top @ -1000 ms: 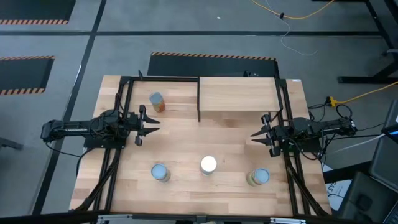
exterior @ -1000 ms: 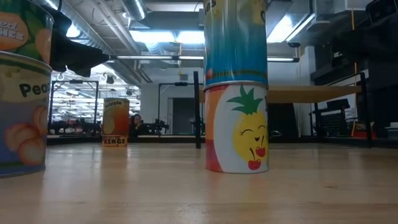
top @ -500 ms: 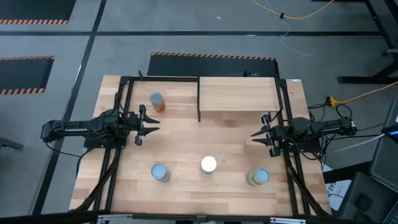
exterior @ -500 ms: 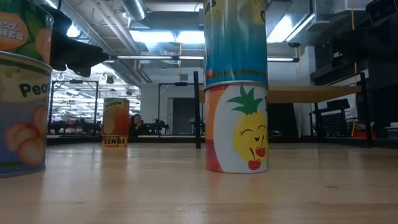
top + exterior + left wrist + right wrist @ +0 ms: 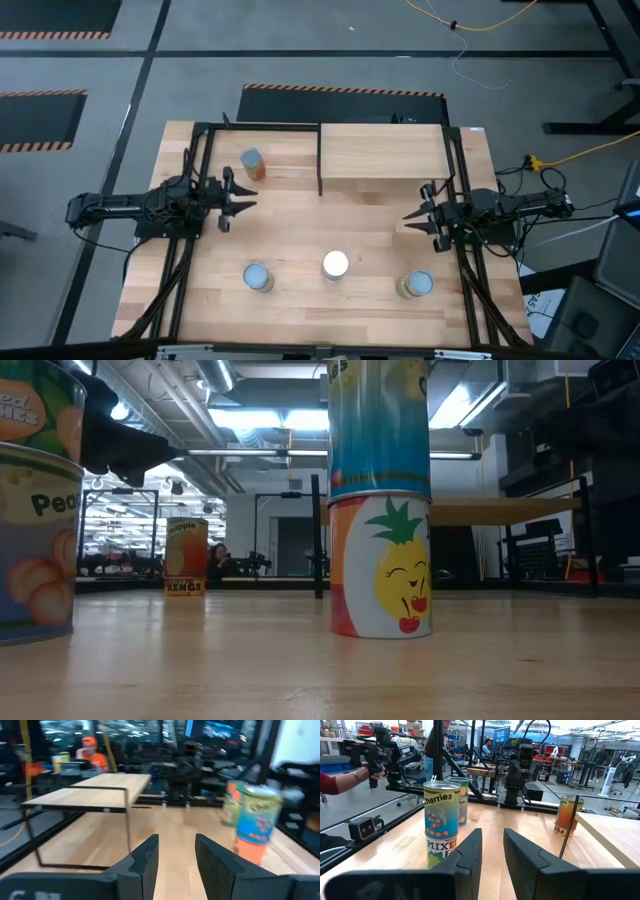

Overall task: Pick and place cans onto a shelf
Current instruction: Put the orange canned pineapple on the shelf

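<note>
from above i count four spots with tins on the big wooden tabletop [image 5: 300, 230]. three sit in a row near the bottom of the frame: a stack with a pale blue round top [image 5: 257, 277] at the lower left, a stack with a bright white round top [image 5: 335, 265] in the middle, and a stack with a greenish side and pale top [image 5: 415, 285] at the lower right. the low view shows the middle one is two tins high, a blue tin on a pineapple tin [image 5: 380, 565], and the right wrist view shows the cherries tin on a mixed fruit tin [image 5: 441, 827], so these three spots are stacks. the fourth, a single orange tin with a silvery top [image 5: 252, 164], stands alone at the upper left of the table.

there is one shelf, a small rack with a light wood board and thin black metal frame [image 5: 383, 152], in the upper middle and right of the table. no tin is on its top board.

there are two arms. the left gripper [image 5: 243, 198] hangs at the middle left, just below the orange tin, apart from it. its fingers stand a small way apart with nothing between them. the right gripper [image 5: 410, 217] hangs at the middle right, below the shelf's right end. its fingers also show a narrow gap and hold nothing.

past the table, a person's red sleeve [image 5: 337, 782] shows at the upper left of the right wrist view.
</note>
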Robot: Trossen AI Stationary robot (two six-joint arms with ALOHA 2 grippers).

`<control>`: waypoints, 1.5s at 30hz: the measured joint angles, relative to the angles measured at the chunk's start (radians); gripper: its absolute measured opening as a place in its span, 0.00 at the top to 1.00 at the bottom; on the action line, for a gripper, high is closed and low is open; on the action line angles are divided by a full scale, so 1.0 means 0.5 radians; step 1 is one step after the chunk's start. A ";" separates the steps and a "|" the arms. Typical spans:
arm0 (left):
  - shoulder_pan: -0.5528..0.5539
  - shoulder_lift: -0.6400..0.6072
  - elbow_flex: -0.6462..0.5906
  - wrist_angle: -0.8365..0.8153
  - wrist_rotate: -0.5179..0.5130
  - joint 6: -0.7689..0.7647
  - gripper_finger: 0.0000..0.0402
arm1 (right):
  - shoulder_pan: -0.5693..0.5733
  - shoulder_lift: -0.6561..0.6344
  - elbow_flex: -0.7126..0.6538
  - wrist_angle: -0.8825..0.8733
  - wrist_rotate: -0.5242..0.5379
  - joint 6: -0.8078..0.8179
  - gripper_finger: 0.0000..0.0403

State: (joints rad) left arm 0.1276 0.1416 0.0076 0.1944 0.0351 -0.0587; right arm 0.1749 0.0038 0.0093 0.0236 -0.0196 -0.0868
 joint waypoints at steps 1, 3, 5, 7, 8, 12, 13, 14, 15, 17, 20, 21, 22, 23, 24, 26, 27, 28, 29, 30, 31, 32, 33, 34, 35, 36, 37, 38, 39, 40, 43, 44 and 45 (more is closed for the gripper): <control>0.000 -0.001 0.000 0.007 -0.043 -0.027 0.69 | 0.000 0.000 0.000 0.000 0.000 0.000 0.79; 0.000 0.000 0.000 0.004 -0.097 -0.038 0.68 | 0.000 0.000 -0.001 0.000 0.000 0.000 0.79; 0.000 0.000 0.000 0.004 -0.104 -0.039 0.65 | 0.000 0.000 0.000 0.000 0.000 0.000 0.79; 0.000 0.000 0.000 0.004 -0.104 -0.056 0.62 | 0.000 0.000 0.000 0.000 0.001 0.000 0.79; 0.000 0.000 0.000 0.004 -0.105 -0.081 0.60 | 0.000 0.000 0.000 0.000 0.000 0.000 0.79; 0.000 0.000 0.000 0.004 -0.111 -0.089 0.56 | 0.000 0.000 0.000 0.000 0.000 0.000 0.79; 0.000 0.000 0.000 0.004 -0.127 -0.089 0.55 | 0.000 0.000 0.000 0.000 0.000 0.000 0.79; 0.000 0.000 0.000 0.004 -0.154 -0.090 0.55 | 0.000 0.000 -0.001 0.000 0.001 0.000 0.79; 0.000 0.000 0.000 0.009 -0.194 -0.091 0.55 | 0.000 0.000 0.000 0.000 0.000 0.000 0.79; 0.000 0.001 0.000 0.056 -0.281 -0.091 0.56 | 0.000 0.000 0.000 0.000 0.001 0.000 0.79; 0.000 0.009 0.002 0.137 -0.363 -0.089 0.56 | 0.000 0.000 0.000 0.000 0.000 0.000 0.79; 0.000 0.009 0.011 0.137 -0.368 -0.088 0.56 | 0.000 0.000 0.000 0.000 0.000 0.000 0.79; 0.000 0.011 0.027 0.135 -0.368 -0.083 0.56 | 0.000 0.000 0.000 0.001 0.001 0.000 0.79; 0.000 0.012 0.047 0.140 -0.368 -0.079 0.56 | 0.000 0.000 0.000 0.001 0.000 0.000 0.79; 0.000 0.021 0.068 0.149 -0.368 -0.078 0.56 | 0.000 0.000 0.000 0.001 0.000 0.000 0.79; 0.000 0.048 0.103 0.141 -0.399 -0.076 0.56 | 0.000 0.000 0.000 0.003 0.000 0.000 0.79; 0.000 0.068 0.123 0.136 -0.421 -0.074 0.56 | 0.000 0.000 0.000 0.006 0.001 0.000 0.79; 0.002 0.091 0.143 0.136 -0.442 -0.073 0.56 | 0.000 0.000 0.000 0.008 0.000 0.000 0.79; 0.003 0.120 0.164 0.140 -0.462 -0.073 0.56 | 0.000 0.000 0.000 0.009 0.001 0.000 0.79; 0.008 0.151 0.185 0.138 -0.476 -0.072 0.56 | 0.000 0.000 0.000 0.009 0.001 0.000 0.79; 0.015 0.185 0.204 0.134 -0.485 -0.072 0.56 | 0.000 0.000 -0.001 0.012 0.001 0.000 0.79; 0.022 0.223 0.225 0.130 -0.493 -0.072 0.56 | 0.000 0.000 0.000 0.019 0.001 0.000 0.79; 0.032 0.265 0.247 0.127 -0.501 -0.072 0.56 | 0.000 0.000 0.000 0.029 0.001 0.000 0.79; 0.043 0.305 0.269 0.125 -0.508 -0.072 0.56 | 0.000 0.000 0.000 0.034 0.001 0.000 0.79; 0.057 0.349 0.292 0.125 -0.508 -0.072 0.56 | 0.000 0.000 0.000 0.038 0.001 0.000 0.79; 0.072 0.393 0.315 0.117 -0.508 -0.072 0.56 | 0.000 0.000 -0.001 0.041 0.001 0.000 0.79; 0.085 0.435 0.342 0.099 -0.508 -0.072 0.56 | 0.000 0.000 0.000 0.046 0.001 0.000 0.79; 0.103 0.480 0.375 0.067 -0.508 -0.072 0.56 | 0.000 0.000 0.000 0.050 0.002 0.001 0.79; 0.120 0.526 0.411 0.030 -0.508 -0.072 0.56 | 0.000 0.000 0.000 0.051 0.002 0.000 0.79; 0.138 0.572 0.445 -0.006 -0.509 -0.072 0.56 | 0.000 0.000 0.000 0.050 0.002 0.000 0.79; 0.193 0.703 0.555 -0.141 -0.508 -0.072 0.56 | 0.000 0.000 0.000 0.050 0.002 0.000 0.79; 0.213 0.744 0.593 -0.191 -0.508 -0.071 0.56 | 0.000 0.000 0.000 0.050 0.002 0.001 0.79; 0.234 0.786 0.632 -0.243 -0.509 -0.071 0.56 | 0.000 0.000 0.000 0.050 0.002 0.000 0.79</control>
State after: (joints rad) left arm 0.2446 0.5345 0.3235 0.0732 -0.2195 -0.0944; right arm 0.1749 0.0036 0.0093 0.0486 -0.0189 -0.0868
